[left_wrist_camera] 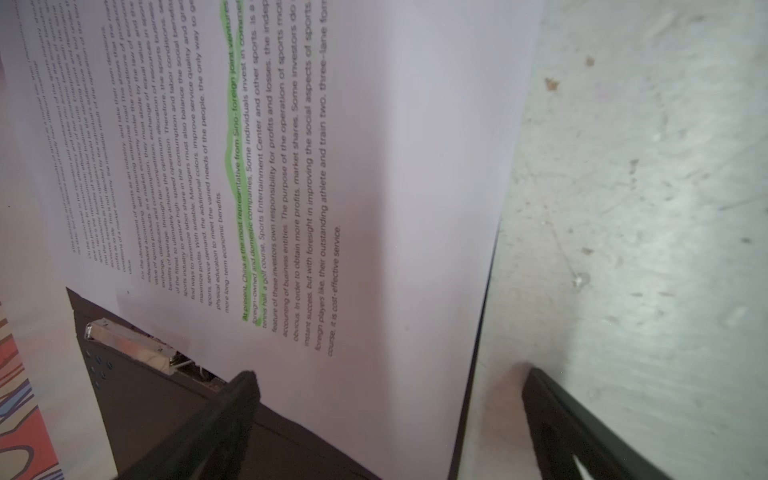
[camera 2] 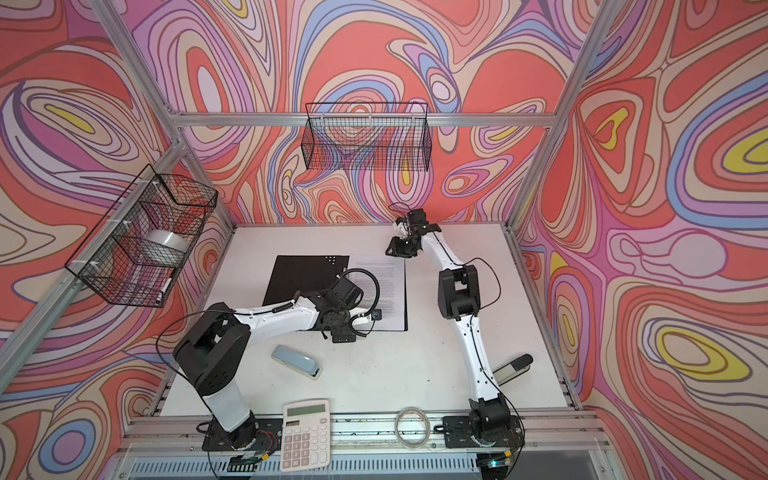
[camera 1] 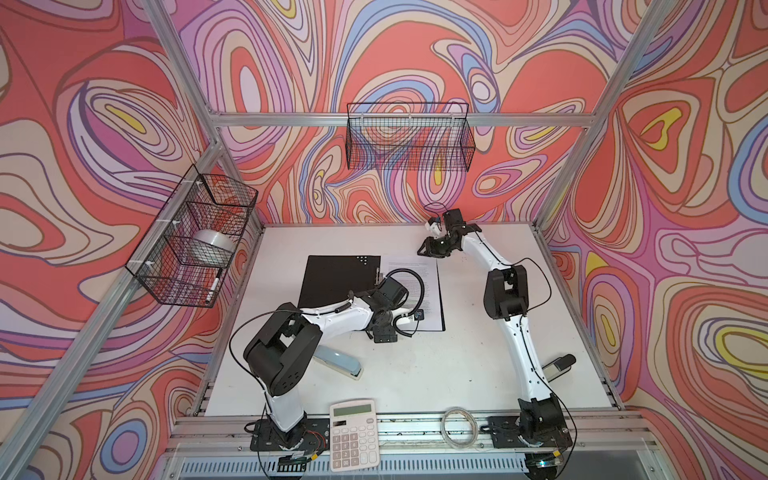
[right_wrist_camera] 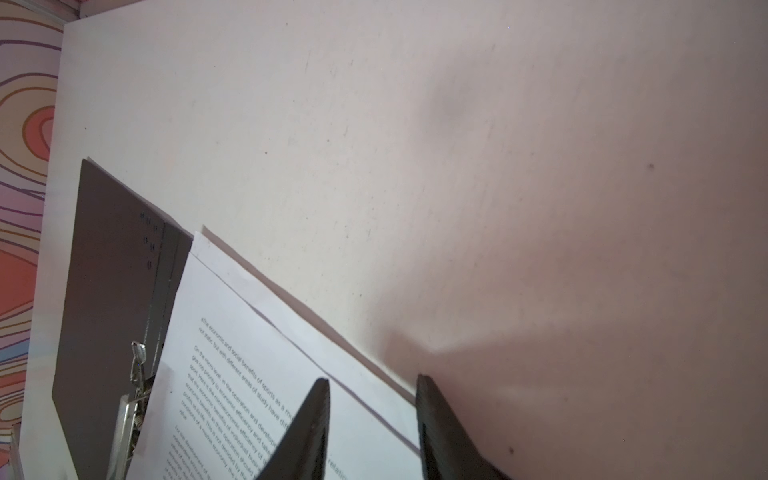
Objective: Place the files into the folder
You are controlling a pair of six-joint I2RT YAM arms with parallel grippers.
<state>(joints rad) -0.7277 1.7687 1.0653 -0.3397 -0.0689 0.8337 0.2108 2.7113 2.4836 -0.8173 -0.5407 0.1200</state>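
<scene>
The white table [camera 1: 457,365] was taken in first; on it the folder [camera 1: 332,278] was found laid flat, spread with its black inside up. The files [camera 1: 432,291] were seen lying on its right half, print up, one line marked green. The left gripper [left_wrist_camera: 390,376] was held at their near edge, fingers spread wide, one over paper, one over table, nothing gripped. The right gripper [right_wrist_camera: 372,378] was set at the far right corner, fingers parted narrowly, nothing clamped. A metal clip [left_wrist_camera: 129,345] was glimpsed by the spine
</scene>
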